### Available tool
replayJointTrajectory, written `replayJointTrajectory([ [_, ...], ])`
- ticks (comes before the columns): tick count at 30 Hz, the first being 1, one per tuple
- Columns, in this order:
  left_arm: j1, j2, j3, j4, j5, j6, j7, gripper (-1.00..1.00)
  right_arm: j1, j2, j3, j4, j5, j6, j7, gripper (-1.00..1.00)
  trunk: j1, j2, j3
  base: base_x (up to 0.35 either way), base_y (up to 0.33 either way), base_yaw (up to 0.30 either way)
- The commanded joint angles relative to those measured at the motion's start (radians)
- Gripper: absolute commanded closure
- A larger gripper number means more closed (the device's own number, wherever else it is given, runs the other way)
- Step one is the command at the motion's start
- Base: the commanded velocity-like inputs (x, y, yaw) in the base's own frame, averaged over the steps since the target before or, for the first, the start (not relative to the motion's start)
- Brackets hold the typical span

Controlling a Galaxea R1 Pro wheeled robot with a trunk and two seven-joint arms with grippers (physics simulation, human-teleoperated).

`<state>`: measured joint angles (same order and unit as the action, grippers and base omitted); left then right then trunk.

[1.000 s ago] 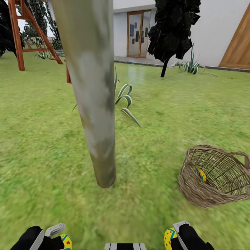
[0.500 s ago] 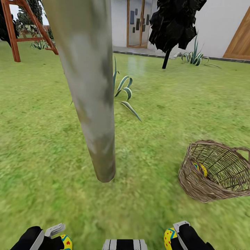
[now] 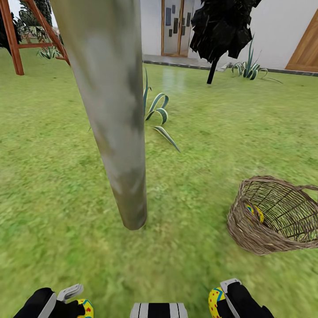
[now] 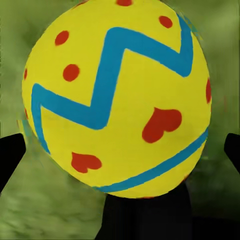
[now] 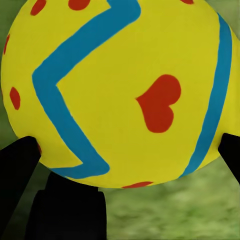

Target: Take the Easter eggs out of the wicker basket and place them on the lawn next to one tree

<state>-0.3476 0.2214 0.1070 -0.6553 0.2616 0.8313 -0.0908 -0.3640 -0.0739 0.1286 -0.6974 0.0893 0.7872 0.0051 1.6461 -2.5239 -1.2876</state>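
Mottled grey-green bark runs down the smooth, slim trunk of the tree (image 3: 115, 132) straight ahead of me, its foot meeting the blurry, patchy green lawn (image 3: 53, 176) just in front of my arms. My left gripper (image 3: 73, 302) has opened around a glossy yellow egg (image 3: 85, 308); from the left wrist camera that left egg (image 4: 117, 97) is a rounded shell with a blue zigzag, a thin blue band and red hearts and dots, dark fingers (image 4: 10, 155) standing clear of its sides. My right gripper (image 3: 225, 296) clamps a second egg (image 3: 215, 301), and the right wrist camera shows this right egg (image 5: 117, 90) with the same paint, held between black fingers (image 5: 17, 165). Well to the right on the grass, the wicker basket (image 3: 276, 216) lies tipped, its brown open weave letting me see the third egg (image 3: 255, 213) inside against the near wall. Beyond stand a spiky striped plant (image 3: 157, 115), a black conifer (image 3: 223, 31), a red-brown swing frame (image 3: 15, 44) and the white house (image 3: 274, 31). Compared with a second ago, my view has tilted slightly down: the trunk's foot and the basket sit slightly higher in the head view, while only the right egg remains gripped.
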Motion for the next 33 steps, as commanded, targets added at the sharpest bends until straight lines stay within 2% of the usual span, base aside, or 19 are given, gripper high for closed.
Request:
replayJointTrajectory([
  [1,-0.001,-0.001,0.003,0.0,-0.007,0.005,-0.008,-1.0,0.0,-0.001,0.005,0.027,0.0,-0.02,0.0,1.0,0.0,0.0,-0.001,0.0,0.0,0.0],
  [5,-0.001,-0.002,0.004,0.0,-0.007,0.005,-0.006,-1.0,0.0,-0.001,0.005,0.027,0.0,-0.02,0.0,1.0,0.0,0.0,-0.001,0.0,0.0,0.0],
  [6,-0.001,-0.002,0.004,0.0,-0.007,0.005,-0.006,-1.0,0.0,-0.001,0.005,0.027,0.0,-0.021,0.0,-1.0,0.0,0.0,-0.001,0.0,0.0,0.0],
  [16,-0.001,-0.007,0.003,0.002,-0.005,0.003,-0.007,-1.0,0.0,-0.003,0.004,0.027,-0.001,-0.022,-0.003,-1.0,0.0,0.0,-0.001,0.0,0.0,0.0],
  [33,-0.001,-0.024,0.002,0.002,-0.009,0.003,-0.004,-1.0,0.0,-0.001,0.005,0.028,0.0,-0.023,-0.005,-1.0,-0.007,0.004,0.065,0.0,0.0,0.0],
])
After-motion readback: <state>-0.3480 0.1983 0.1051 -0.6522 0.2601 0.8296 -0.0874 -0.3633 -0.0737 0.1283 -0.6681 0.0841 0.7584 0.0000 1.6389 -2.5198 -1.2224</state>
